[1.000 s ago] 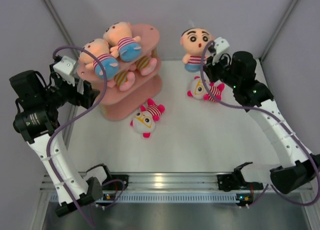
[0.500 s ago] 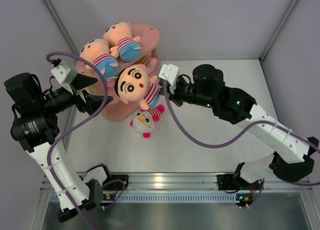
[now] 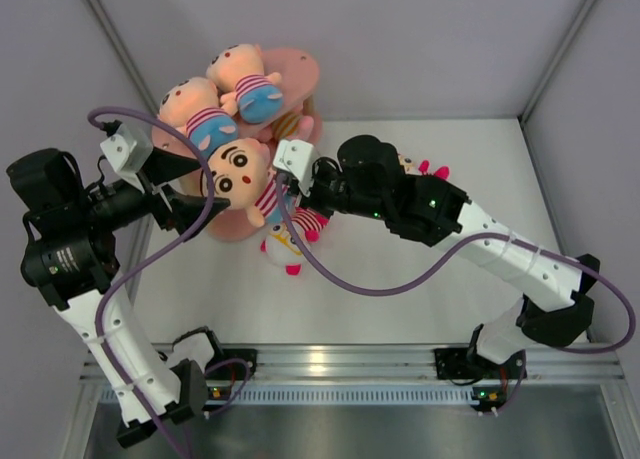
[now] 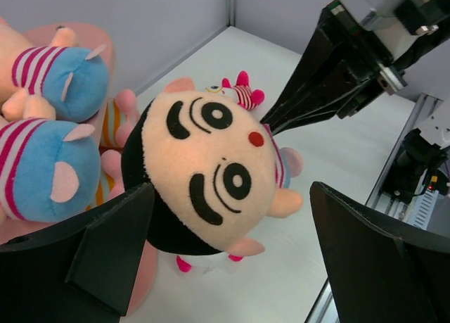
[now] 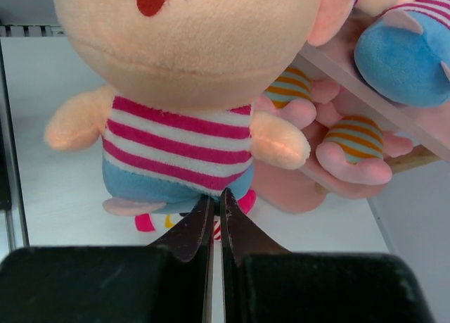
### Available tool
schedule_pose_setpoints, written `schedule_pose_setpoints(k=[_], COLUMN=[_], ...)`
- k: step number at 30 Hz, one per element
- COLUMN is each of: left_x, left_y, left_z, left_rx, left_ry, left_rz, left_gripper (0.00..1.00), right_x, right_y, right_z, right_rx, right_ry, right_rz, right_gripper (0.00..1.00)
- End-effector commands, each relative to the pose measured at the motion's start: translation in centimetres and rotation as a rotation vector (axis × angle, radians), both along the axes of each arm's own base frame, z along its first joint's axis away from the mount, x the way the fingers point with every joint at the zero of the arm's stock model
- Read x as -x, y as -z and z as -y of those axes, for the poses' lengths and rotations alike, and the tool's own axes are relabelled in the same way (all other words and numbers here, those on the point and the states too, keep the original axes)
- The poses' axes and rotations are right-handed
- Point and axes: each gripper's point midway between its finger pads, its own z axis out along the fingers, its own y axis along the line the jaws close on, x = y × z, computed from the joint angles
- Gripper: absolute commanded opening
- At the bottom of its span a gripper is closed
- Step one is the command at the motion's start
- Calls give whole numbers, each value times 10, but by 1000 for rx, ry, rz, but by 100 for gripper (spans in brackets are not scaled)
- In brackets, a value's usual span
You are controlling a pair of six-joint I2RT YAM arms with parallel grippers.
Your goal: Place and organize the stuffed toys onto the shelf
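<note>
the right hand (image 5: 216,196) is closed on a peach doll (image 3: 238,174), its thin tips pinching the blue pants at the doll's bottom edge. the doll is off the worktop (image 3: 400,279), just beside the shelf (image 3: 305,74), with its face turned up toward the top camera. in the right wrist view the doll is upright in its pink-striped top, and the shelf's top board runs just to its right.

the left hand (image 4: 228,196) is open wide. the doll's big head lies between its two black fingers (image 4: 112,249); whether they touch the head i cannot tell.

on the top board lie two more peach ones, side by side and touching: the back doll (image 3: 245,77) and the front doll (image 3: 200,121), both in striped tops and blue pants. two pink dolls (image 5: 351,136) with yellow stripes lie on the board below, their legs poking past the edge.

the white doll (image 3: 283,244) lies on the worktop near the shelf's foot, partly hidden under the held one.
</note>
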Motion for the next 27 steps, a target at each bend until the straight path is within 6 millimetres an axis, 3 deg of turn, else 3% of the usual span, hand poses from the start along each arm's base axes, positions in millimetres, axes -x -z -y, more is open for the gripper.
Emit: schedule_pose_setpoints(k=[1,9,13,20,25,27], left_x=[-11,-12,-15,4,6,6], left_y=[2,3,8,0,-2,-3], left_z=[-10,-11,-12,4,4,5], left_rx=[-41,-54,-48,-8,-18,-10], left_ry=[-71,-67,-66,55,38,44], left_rz=[7,23,7,41,48,40], left_gripper=[99,99,99,98,89,72], right_x=[12,14,17,24,29,34], right_y=[-53,-61,-75,-92,-100,-101], right_z=[5,6,10,5,2,-2], right_rx=[-129,-145,-177,-228,-259,-268], right_ry=[-25,-30,-37,-90,-124,-152], right_rz=[81,99,125,165,178,173], right_gripper=[0,0,0,0,0,0])
